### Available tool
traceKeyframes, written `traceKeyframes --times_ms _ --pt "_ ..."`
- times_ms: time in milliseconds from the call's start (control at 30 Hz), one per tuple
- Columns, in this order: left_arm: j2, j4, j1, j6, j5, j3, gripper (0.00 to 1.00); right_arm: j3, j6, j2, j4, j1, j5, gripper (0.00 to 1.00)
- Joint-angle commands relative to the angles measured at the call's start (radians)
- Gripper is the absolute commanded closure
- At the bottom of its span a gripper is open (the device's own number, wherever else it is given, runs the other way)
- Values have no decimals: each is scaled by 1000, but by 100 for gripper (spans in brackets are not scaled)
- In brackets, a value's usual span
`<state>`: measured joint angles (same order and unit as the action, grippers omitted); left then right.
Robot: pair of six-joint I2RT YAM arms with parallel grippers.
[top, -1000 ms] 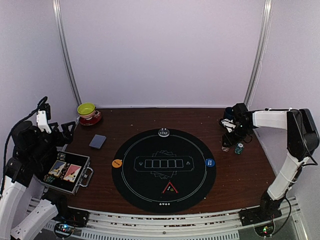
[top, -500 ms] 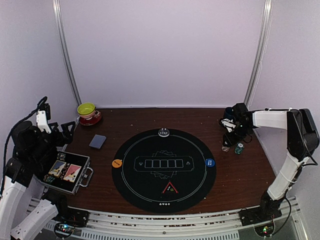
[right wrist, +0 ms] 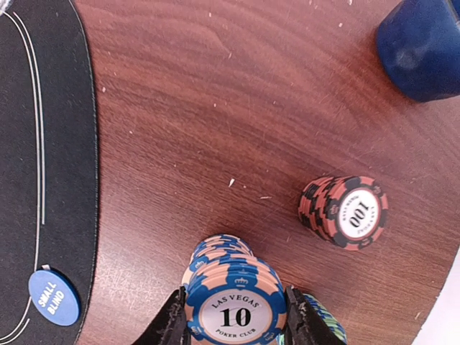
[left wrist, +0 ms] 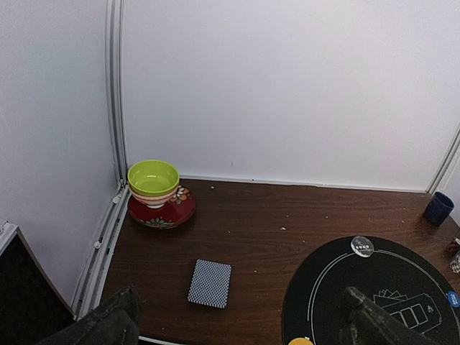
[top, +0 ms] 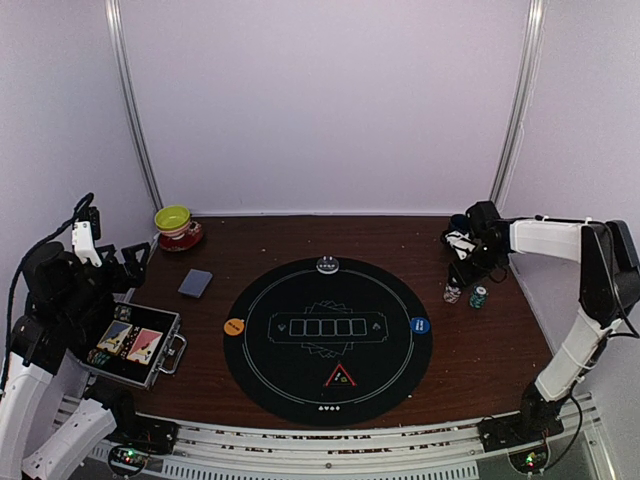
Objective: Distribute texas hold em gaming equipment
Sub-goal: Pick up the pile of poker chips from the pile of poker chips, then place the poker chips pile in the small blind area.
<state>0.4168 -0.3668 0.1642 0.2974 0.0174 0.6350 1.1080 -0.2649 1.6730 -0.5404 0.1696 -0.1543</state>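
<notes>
My right gripper (right wrist: 236, 320) is shut on the top few chips of a blue-and-pink stack marked 10 (right wrist: 236, 302), one finger on each side. The rest of that stack (right wrist: 215, 251) stands beneath on the wood. A red stack marked 100 (right wrist: 345, 212) stands to the right, and a green-edged stack (right wrist: 325, 320) shows behind the right finger. In the top view the right gripper (top: 465, 262) hovers over the chips (top: 452, 292) at the table's right. The card deck (left wrist: 210, 283) lies face down ahead of my open left gripper (left wrist: 237, 323). Orange (top: 234, 326) and blue (top: 419, 326) buttons and a red triangle (top: 340, 377) sit on the black mat (top: 400, 370).
A dark blue mug (right wrist: 424, 50) stands just beyond the chip stacks. The yellow-green bowl on its red saucer (top: 176, 226) is at the back left. An open metal case (top: 130, 343) lies under the left arm. A clear dealer disc (top: 328, 265) rests on the mat's far edge.
My right gripper has closed on the top blue chips and lifted slightly back and right, leaving the lower stack on the table. The left arm has not moved.
</notes>
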Motion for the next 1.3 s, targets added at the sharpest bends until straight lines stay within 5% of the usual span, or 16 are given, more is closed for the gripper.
traceKeyframes --times_ms 0,600,1267 --pt "-9 52 -12 -7 -11 -4 2 -4 -9 -58 27 -2 -17 67" --pt "-4 53 -26 -4 -7 -6 2 29 -11 30 60 296 -62 67" --pt "-6 53 -34 -4 -13 -5 2 12 -27 118 44 291 -28 67"
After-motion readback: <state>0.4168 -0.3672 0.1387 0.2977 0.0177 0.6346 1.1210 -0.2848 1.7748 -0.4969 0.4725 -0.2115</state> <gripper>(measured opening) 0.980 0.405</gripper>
